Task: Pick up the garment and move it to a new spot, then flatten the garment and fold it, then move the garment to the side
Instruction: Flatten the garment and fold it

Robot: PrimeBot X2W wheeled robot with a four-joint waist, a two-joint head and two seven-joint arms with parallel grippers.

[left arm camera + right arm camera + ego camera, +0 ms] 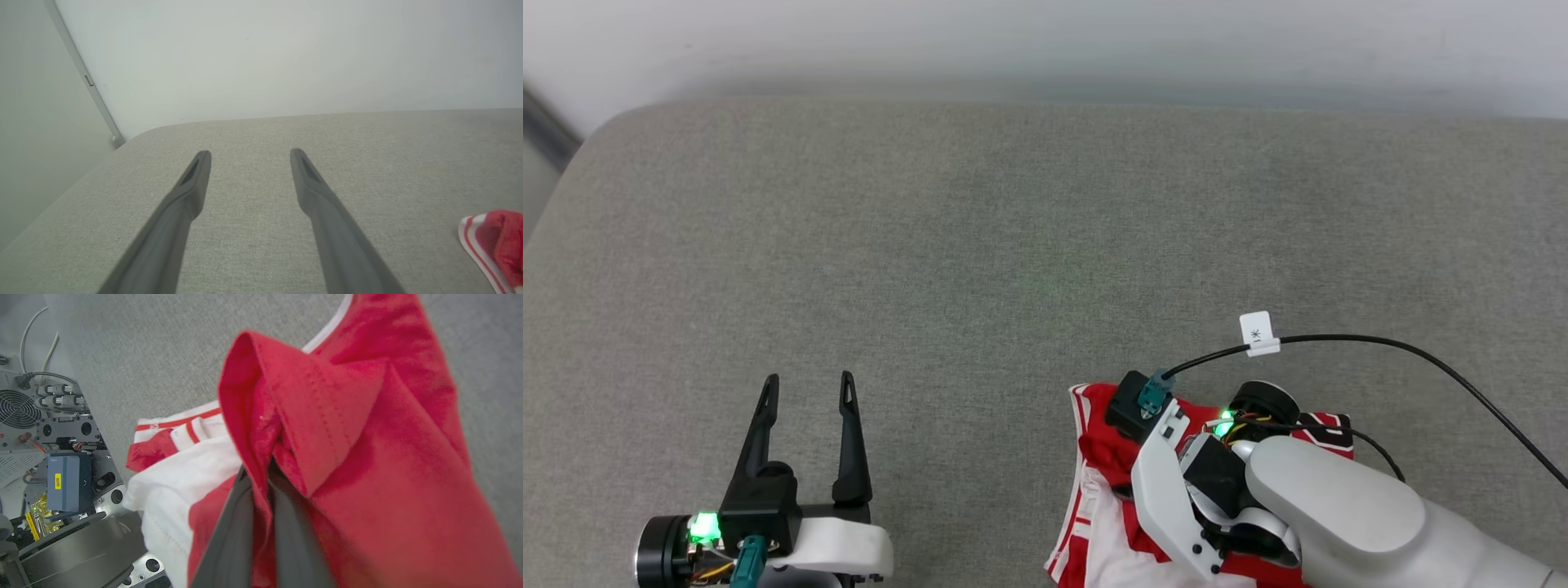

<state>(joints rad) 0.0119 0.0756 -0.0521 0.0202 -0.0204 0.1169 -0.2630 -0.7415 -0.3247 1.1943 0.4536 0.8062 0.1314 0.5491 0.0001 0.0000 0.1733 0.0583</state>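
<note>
The garment (1107, 457), a red jersey with a white panel and striped trim, lies crumpled at the near right edge of the grey cushion (1013, 245). My right arm hangs over it, and in the right wrist view my right gripper (261, 465) is shut on a raised fold of the red garment (318, 428), its fingers pinched together with cloth between them. My left gripper (809, 384) stands open at the lower left with nothing between its fingers (192, 183). A striped corner of the garment (496, 241) shows at the right edge of the left wrist view.
A black cable with a white tag (1256, 333) arcs over the cushion toward my right wrist. A pale wall (1045, 41) runs behind the cushion. The robot's base with electronics (45, 428) shows beside the cushion in the right wrist view.
</note>
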